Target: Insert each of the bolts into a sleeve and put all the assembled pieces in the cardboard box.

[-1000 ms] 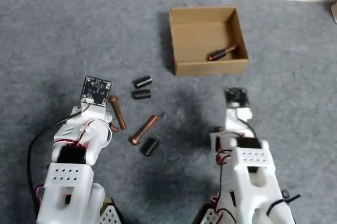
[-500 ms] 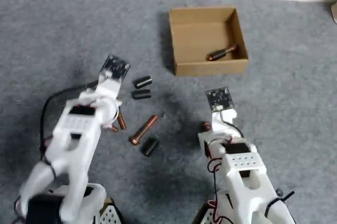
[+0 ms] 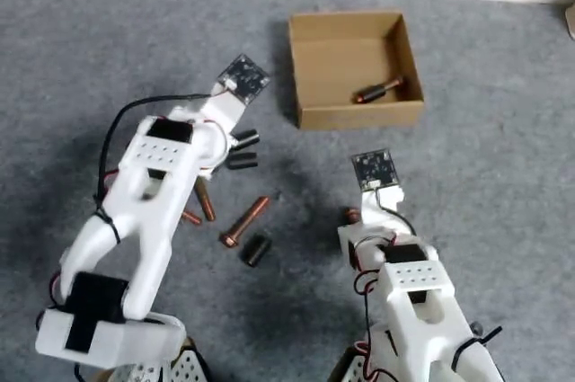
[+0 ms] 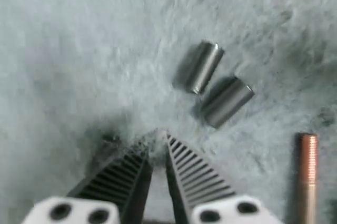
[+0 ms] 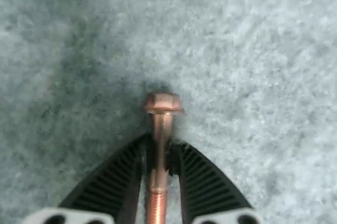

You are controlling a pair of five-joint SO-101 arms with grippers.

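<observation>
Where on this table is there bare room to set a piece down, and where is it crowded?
Bare carpet lies right of the cardboard box and the right arm, and also left of the left arm. The box's left half is bare too. Crowded: the strip between the arms, where loose bolts and sleeves lie.

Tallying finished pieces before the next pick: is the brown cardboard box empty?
No, one copper-coloured bolt in a black sleeve lies inside the brown cardboard box, near its right wall.
</observation>
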